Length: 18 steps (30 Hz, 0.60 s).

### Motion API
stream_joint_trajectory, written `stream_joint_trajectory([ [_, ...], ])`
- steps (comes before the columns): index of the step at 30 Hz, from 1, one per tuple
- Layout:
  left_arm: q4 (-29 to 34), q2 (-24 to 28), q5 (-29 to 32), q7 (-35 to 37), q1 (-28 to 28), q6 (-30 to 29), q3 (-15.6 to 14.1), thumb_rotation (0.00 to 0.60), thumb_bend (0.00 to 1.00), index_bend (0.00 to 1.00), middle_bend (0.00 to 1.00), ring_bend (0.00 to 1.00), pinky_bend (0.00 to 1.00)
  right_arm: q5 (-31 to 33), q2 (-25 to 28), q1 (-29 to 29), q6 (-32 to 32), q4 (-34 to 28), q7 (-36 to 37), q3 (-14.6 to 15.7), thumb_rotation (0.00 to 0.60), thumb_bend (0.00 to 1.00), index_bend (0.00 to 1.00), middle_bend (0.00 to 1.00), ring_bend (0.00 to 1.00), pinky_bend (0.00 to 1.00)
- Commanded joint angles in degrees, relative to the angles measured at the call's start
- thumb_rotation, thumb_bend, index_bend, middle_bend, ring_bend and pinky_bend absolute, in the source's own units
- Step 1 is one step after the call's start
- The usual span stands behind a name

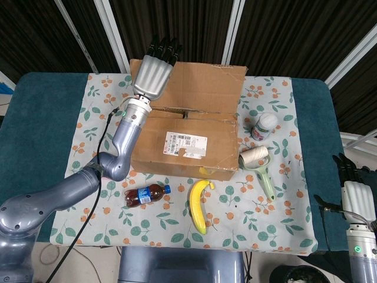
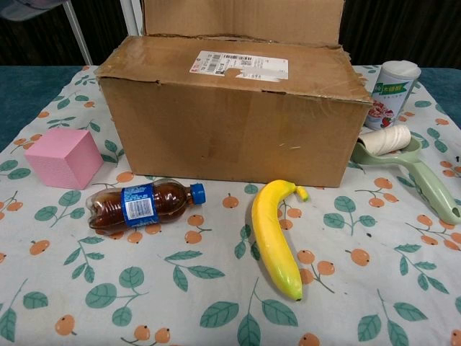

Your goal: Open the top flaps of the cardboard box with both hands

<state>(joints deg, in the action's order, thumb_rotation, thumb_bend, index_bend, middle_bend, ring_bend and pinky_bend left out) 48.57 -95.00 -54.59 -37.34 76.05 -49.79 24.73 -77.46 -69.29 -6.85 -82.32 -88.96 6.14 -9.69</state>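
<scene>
Pink cube [image 2: 63, 157] hidden overhead, seemingly.

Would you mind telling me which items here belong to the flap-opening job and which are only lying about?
Part of the job:
- cardboard box
- its rear flap, raised
- left hand, against that flap
- right hand, off to the side, holding nothing

Lying about:
- banana
- cola bottle
- pink cube
- lint roller
- white-capped jar
</scene>
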Motion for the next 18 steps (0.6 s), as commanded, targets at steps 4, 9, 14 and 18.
stream_joint_trajectory([
  [4,-9.03,-4.60,0.50,1.95,3.08,3.97,-0.55,0.600,0.30,0.00,0.00,0.00,0.03,0.51,0.15,-0.07,0.49,-0.09,0.07,-0.11,0.600,0.20,0.00,0.00,0.03,0.23],
  [9,-9.79,-4.87,0.12,4.57,2.88,4.77,-0.68,0.600,0.30,0.00,0.00,0.00,0.04,0.73,0.18,-0.09,0.68,-0.18,0.07,-0.15,0.600,0.20,0.00,0.00,0.03,0.23],
  [14,-3.39,-0.87,-0.35,7.62,0.95,4.93,-0.53,0.600,0.31,0.00,0.00,0.00,0.10,0.98,0.21,-0.09,0.83,-0.26,0.31,-0.26,0.600,0.20,0.00,0.00,0.03,0.23],
  [18,8.40,6.60,1.59,8.93,-1.74,7.84,-0.25,0.600,0.44,0.01,0.00,0.00,0.11,0.94,0.26,-0.12,0.99,-0.40,0.35,-0.19,0.600,0.20,0.00,0.00,0.03,0.23],
])
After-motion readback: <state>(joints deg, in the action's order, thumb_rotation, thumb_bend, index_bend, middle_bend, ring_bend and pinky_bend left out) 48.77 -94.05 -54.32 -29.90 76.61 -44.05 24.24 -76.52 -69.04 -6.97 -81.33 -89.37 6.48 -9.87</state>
